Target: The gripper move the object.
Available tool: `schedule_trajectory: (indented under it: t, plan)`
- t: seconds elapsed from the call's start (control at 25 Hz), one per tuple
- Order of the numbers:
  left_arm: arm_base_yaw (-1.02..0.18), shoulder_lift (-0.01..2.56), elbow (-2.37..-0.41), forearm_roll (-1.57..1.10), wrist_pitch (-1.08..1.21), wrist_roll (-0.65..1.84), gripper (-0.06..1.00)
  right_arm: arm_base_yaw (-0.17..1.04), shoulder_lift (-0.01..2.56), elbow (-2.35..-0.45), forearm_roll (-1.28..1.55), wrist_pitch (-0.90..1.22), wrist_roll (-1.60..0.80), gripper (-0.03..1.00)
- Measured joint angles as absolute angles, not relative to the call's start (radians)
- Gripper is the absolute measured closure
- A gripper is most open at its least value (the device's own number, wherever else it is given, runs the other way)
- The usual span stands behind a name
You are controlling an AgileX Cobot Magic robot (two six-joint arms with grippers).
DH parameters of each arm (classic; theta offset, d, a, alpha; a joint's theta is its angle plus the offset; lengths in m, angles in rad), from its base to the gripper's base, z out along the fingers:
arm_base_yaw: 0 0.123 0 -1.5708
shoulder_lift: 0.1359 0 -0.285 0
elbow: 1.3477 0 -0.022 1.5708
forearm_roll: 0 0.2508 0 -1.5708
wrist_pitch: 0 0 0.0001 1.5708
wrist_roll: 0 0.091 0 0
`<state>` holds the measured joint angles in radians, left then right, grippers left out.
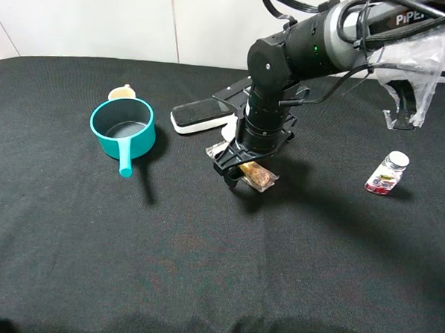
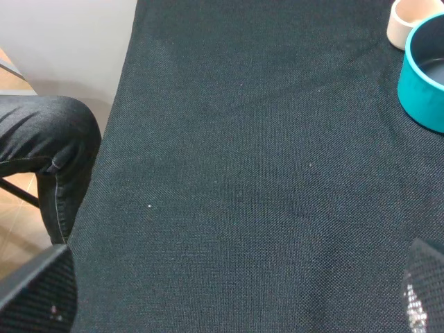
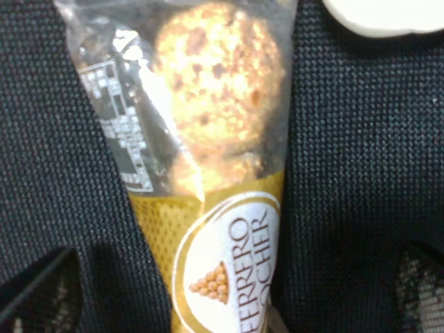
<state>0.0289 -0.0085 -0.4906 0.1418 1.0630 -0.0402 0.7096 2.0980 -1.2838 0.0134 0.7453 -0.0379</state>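
Note:
The object, a clear packet of tan and brown snack balls with a yellow label (image 1: 260,176), lies on the black cloth near the middle of the table. My right gripper (image 1: 240,179) hangs straight down over it, open, with a finger on each side of the packet. In the right wrist view the packet (image 3: 218,118) fills the middle. My right gripper (image 3: 222,295) has its fingertips (image 3: 41,295) spread wide at the two lower corners, not touching the packet. My left gripper (image 2: 236,295) is open and empty over bare cloth near the table's left edge.
A teal pot (image 1: 122,128) with a small beige cup (image 1: 122,93) behind it stands to the left; both also show in the left wrist view (image 2: 424,76). A black-and-white eraser block (image 1: 199,114) lies just behind the packet. A small white-capped bottle (image 1: 387,174) stands to the right.

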Motion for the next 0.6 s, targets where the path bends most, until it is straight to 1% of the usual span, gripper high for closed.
schedule_trajectory:
  t: [0.44, 0.6]
  plan:
    - [0.029, -0.008, -0.491, 0.142, 1.063, -0.040, -0.05, 0.707, 2.080, -1.284, 0.013, 0.746, -0.037, 0.27]
    - [0.029, -0.008, -0.491, 0.142, 1.063, -0.040, -0.05, 0.661, 2.003, -1.288, 0.013, 0.755, -0.037, 0.27]
